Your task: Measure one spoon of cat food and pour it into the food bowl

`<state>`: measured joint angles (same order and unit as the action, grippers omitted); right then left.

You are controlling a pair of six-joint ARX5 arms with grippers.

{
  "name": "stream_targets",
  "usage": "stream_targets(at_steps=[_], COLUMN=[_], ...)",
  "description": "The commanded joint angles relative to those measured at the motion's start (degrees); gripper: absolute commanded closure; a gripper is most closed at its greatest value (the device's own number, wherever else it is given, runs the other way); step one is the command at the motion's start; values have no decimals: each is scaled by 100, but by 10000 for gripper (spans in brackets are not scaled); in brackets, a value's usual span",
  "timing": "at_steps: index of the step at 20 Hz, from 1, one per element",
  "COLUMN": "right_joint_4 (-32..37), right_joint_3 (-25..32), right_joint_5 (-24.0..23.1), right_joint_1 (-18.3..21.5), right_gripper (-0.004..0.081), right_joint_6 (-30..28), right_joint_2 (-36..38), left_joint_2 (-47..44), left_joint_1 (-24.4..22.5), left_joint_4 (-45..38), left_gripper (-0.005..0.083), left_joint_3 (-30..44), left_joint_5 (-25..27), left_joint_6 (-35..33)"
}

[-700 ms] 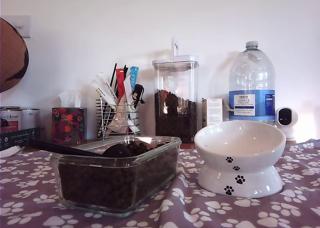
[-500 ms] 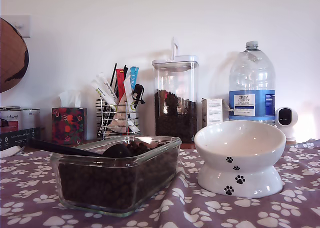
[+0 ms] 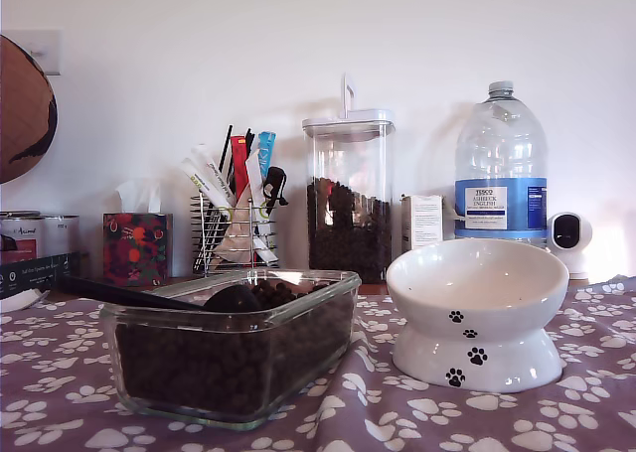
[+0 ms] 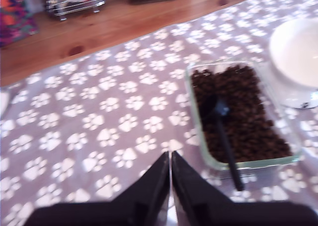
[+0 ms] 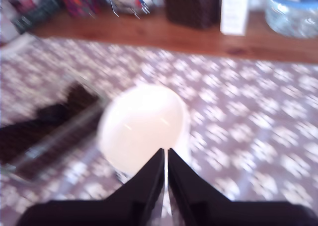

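One black plastic spoon (image 4: 223, 136) with a long thin handle lies in the single rectangular clear glass dish (image 4: 200, 136), its cup sunk in the heap of small dark brown cat food pellets (image 4: 248, 121), just ahead of and beside my first gripper (image 4: 170, 171), whose two fingers are pressed together over the paw-print cloth on the tabletop (image 4: 89, 136). One white glossy ceramic food bowl (image 5: 141, 129) sits directly ahead of my second gripper (image 5: 165, 174), its two fingers likewise pressed together and holding nothing. Behind stand one tall clear white-lidded canister (image 3: 348, 199) and one large water bottle (image 3: 501, 164).

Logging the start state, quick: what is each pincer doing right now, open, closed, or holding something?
My first gripper: closed, holding nothing, above the cloth.
My second gripper: closed, holding nothing, above the bowl.
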<state>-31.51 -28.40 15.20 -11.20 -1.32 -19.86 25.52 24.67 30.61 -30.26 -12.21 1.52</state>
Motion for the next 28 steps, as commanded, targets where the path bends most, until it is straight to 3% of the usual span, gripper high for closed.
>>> stream_targets(at_steps=[1, 7, 10, 18, 20, 21, 25, 28], right_joint_4=[249, 546, 553, 728, 804, 807, 809, 809], right_joint_3=[-59, -59, -59, -59, -59, -59, -59, -59], right_joint_5=[162, 260, 260, 260, 260, 258, 260, 260], right_joint_1=[-55, -151, -155, -155, -155, -155, -155, -155], right_gripper=[780, 780, 780, 780, 780, 780, 780, 780], right_joint_6=[48, 46, 44, 44, 44, 44, 46, 46], right_joint_2=[-105, -492, -669, -811, -811, -811, -811, -811], left_joint_2=[205, 1255, 1666, 918, 822, 824, 999, 1512], left_joint_1=[24, 173, 295, 363, 363, 363, 358, 358], left_joint_4=[-205, -671, -664, -1871, -1775, -1659, -1582, -1543], left_gripper=[789, 777, 700, 735, 730, 708, 442, 406], left_joint_3=[66, 66, 68, 761, 870, 879, 879, 879], left_joint_5=[-229, -815, -1104, -678, -695, -697, -568, -772], left_joint_6=[111, 155, 151, 361, 527, 603, 1075, 1204])
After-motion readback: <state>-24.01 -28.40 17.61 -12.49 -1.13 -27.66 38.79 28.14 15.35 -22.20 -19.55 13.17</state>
